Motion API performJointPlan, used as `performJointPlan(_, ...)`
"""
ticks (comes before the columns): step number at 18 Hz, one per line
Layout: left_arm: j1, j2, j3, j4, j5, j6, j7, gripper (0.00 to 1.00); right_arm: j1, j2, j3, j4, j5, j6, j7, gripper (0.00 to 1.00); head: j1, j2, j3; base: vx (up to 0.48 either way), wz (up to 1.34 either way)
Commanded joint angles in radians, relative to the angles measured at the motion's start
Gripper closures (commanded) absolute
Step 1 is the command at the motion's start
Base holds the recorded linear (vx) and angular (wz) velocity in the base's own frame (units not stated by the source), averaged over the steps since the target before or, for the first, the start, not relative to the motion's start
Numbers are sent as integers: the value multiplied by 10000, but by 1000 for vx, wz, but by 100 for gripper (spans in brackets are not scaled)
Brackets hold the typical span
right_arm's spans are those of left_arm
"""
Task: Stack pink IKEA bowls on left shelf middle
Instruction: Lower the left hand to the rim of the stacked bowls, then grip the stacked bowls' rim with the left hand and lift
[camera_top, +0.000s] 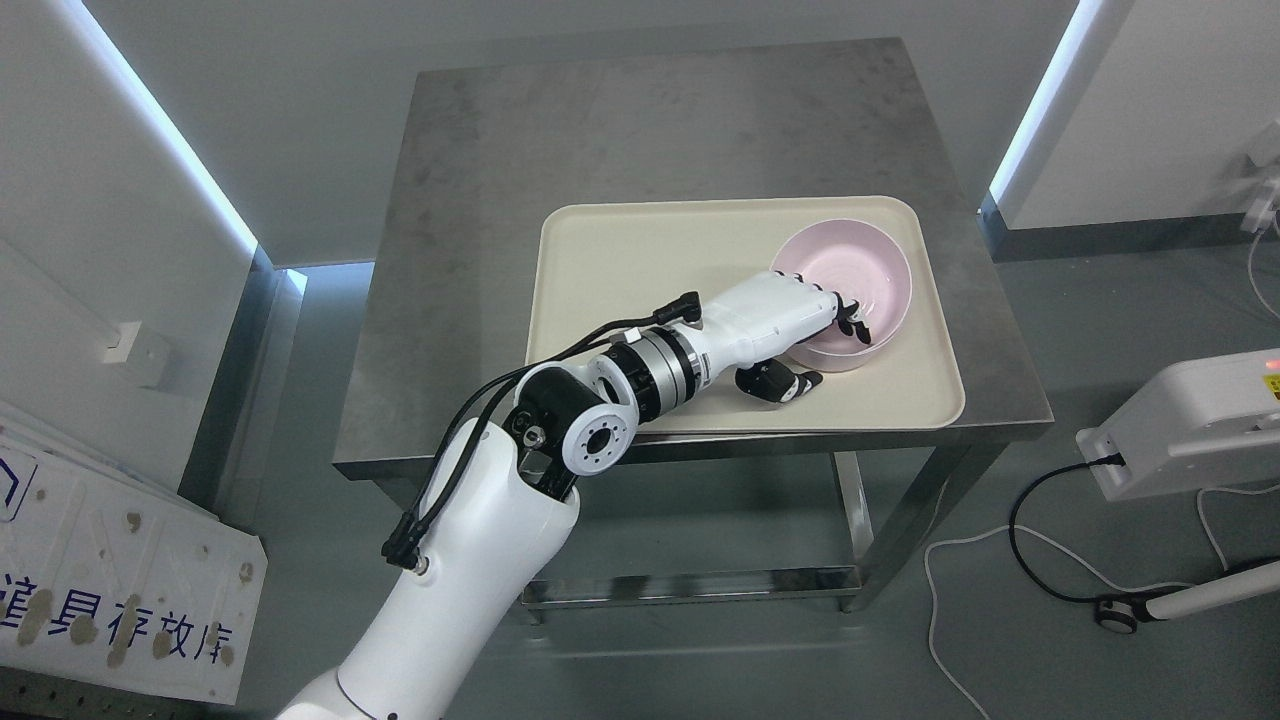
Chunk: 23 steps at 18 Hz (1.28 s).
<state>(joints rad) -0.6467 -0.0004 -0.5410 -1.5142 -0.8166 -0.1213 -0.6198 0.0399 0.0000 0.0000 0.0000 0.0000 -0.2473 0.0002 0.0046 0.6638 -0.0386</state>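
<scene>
Head view: left hand (800, 330) (fingers inside, thumb outside) pinching pink bowl (860, 270) rim.

I see my left hand (790, 325) reaching across the cream tray (640, 250) on the steel table (640, 120), fingers (852, 318) hooked over the near rim of the tilted pink bowl (860, 265), thumb beneath it.

Table (640, 130) was brushed metal, dull, smudged and faintly scratched. Tray (640, 250) looked like matt cream plastic, smooth. Pink bowl (860, 262), at the tray's 3 o'clock, was glossy, smooth, with highlights inside. Left hand (790, 320) had a smooth white plastic shell, black fingertips and a shiny ribbed metal wrist ring.
</scene>
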Motion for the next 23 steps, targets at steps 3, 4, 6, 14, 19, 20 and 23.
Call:
performJointPlan(3,9,179,653,401,35,-764,-76,90,0,-175,-46,-175,-15,3,-2,0,0,0,0,0,0)
performJointPlan(4,9,179,822,416,51,-1055,-91,96,0,-175,-46,-175,-15,3,-2,0,0,0,0,0,0)
performJointPlan(6,9,179,1159,416,112,-1364,-91,100,0,-175,-46,-175,-15,3,-2,0,0,0,0,0,0)
performJointPlan(14,-6,179,2632,293,740,-2390,1,100,0,-175,-46,-175,-15,3,-2,0,0,0,0,6,-6)
performJointPlan(19,-6,179,3582,247,1215,-3755,-76,100,0,-175,-46,-175,-15,3,-2,0,0,0,0,0,0)
performJointPlan(20,-6,179,3767,247,1338,-3985,-76,99,0,-175,-46,-175,-15,3,-2,0,0,0,0,0,0)
performJointPlan(23,86,179,4289,217,1416,-4829,-106,99,0,-175,-46,-175,-15,3,-2,0,0,0,0,0,0)
